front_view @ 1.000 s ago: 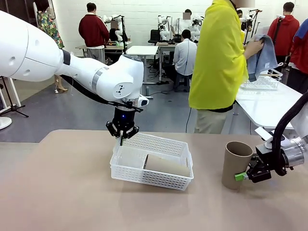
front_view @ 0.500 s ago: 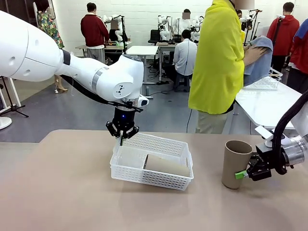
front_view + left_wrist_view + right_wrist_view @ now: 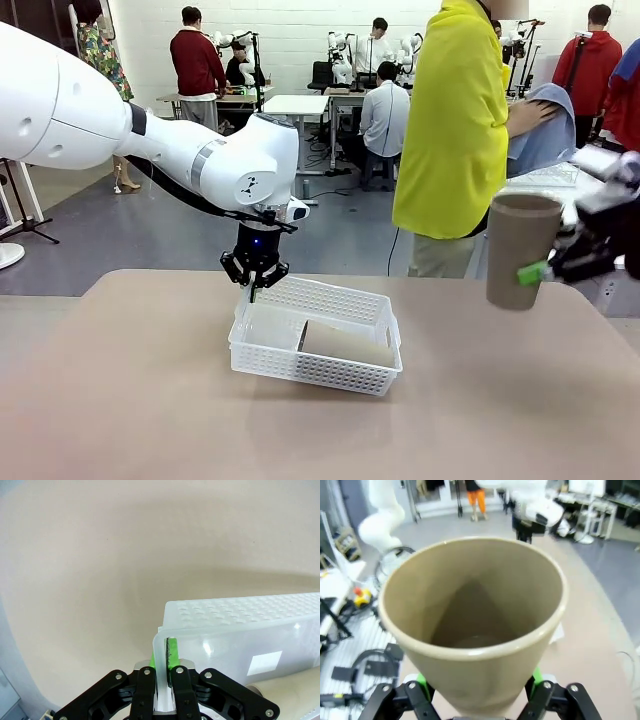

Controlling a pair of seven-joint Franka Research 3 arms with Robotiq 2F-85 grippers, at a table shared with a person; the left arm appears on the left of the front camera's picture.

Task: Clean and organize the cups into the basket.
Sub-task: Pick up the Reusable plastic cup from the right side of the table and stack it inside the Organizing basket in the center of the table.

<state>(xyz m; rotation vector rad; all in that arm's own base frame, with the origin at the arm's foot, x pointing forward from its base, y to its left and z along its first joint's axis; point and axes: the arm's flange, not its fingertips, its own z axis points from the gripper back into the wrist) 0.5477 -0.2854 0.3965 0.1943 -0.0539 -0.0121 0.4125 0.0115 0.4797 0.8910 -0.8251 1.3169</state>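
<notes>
Presently on hand, item one: raised cup (image 3: 522, 250), tan, upright with its mouth up, held clear of the desk (image 3: 150, 400) at the right side. The right jaws are clamped on its lower wall, a green pad on either flank. Item two: second cup (image 3: 345, 345), same tan, lying on its side inside the basket (image 3: 310, 368), toward its right half. Item three: basket, white, lattice-sided, standing mid-desk, with the left jaws pinched tight on the rim at its far left corner. Handling, by judgement: the cups look stiff, matte and light, not especially slippery, but the taper could let one slide out of a low grip. A hold across the mid-wall seems safest. The basket is likely thin, flexible plastic, so a corner pinch steadies it but may twist it. Hard to determine: the right arm, blurred at the frame edge; the second cup's ends, screened by lattice; and whether either cup is clean. At the far side a person (image 3: 455, 120) stands handling a blue cloth (image 3: 545, 140).
</notes>
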